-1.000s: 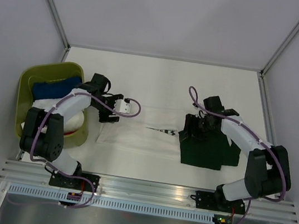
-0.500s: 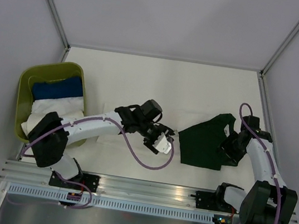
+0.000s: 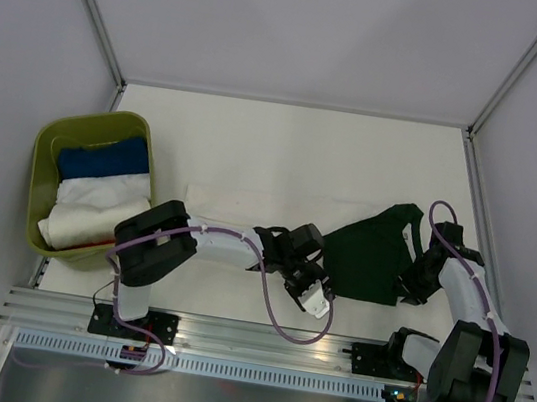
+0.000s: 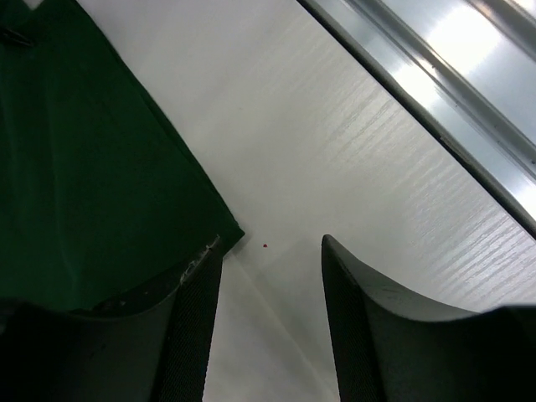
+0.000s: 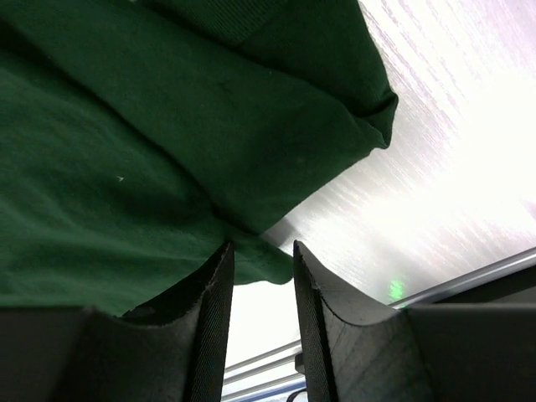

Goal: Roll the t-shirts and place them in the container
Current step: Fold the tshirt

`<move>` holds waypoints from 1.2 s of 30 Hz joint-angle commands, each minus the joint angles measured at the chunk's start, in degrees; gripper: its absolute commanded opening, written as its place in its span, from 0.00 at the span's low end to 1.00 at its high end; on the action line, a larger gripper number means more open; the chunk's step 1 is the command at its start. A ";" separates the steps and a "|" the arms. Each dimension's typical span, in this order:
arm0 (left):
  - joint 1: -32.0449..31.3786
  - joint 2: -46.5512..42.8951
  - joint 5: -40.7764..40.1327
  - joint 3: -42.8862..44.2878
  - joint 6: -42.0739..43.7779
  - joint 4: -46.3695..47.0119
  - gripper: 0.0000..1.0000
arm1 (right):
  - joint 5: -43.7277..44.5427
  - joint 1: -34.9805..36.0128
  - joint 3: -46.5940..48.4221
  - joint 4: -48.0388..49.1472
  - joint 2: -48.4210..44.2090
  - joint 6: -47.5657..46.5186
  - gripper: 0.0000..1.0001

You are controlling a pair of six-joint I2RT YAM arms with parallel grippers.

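Table, with a bin of cloths at its left edge, well apart. The green shirt lies rumpled at right; the white shirt lies flat under your left arm. You set 1 claw at each near corner, probably to spread the green shirt. Left claw: half-wide, corner beside 1 finger, ungripped. Right claw: narrow, hem between the jaws; grip cannot be told.

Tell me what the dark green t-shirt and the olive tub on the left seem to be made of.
Dark green t-shirt: soft matte knit cloth, possibly cotton; it lies in limp folds and creases. Olive tub: probably moulded plastic, smooth, slightly glossy, with a rounded, even rim.
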 commanded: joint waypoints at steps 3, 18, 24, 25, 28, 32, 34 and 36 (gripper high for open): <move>-0.74 2.70 -1.42 2.66 1.99 3.58 0.55 | 0.28 -0.20 -0.70 2.16 -1.95 1.26 0.37; -0.92 6.22 -1.34 4.94 0.75 4.90 0.41 | -3.76 -0.20 -1.76 4.27 1.22 1.35 0.29; -0.92 6.92 -2.04 4.42 1.02 4.90 0.13 | -3.68 -0.29 -1.58 2.08 -0.71 0.91 0.14; -1.01 6.92 -2.13 4.50 0.32 4.90 0.09 | -3.94 -0.20 -1.67 1.82 -1.15 0.91 0.11; -1.01 6.57 -2.39 5.12 -1.61 4.90 0.02 | -4.64 -0.20 -2.02 0.67 -2.29 1.00 0.06; -0.92 5.78 -2.22 6.79 -6.35 4.46 0.02 | -5.08 -0.29 -1.32 -0.99 -3.79 1.17 0.01; -0.92 4.81 -1.43 8.45 -10.39 3.07 0.02 | -4.82 -0.20 -0.62 -2.05 -4.66 0.83 0.00; -0.92 3.94 0.59 10.03 -14.51 0.61 0.02 | -4.47 -0.20 0.52 -4.07 -5.89 0.56 0.00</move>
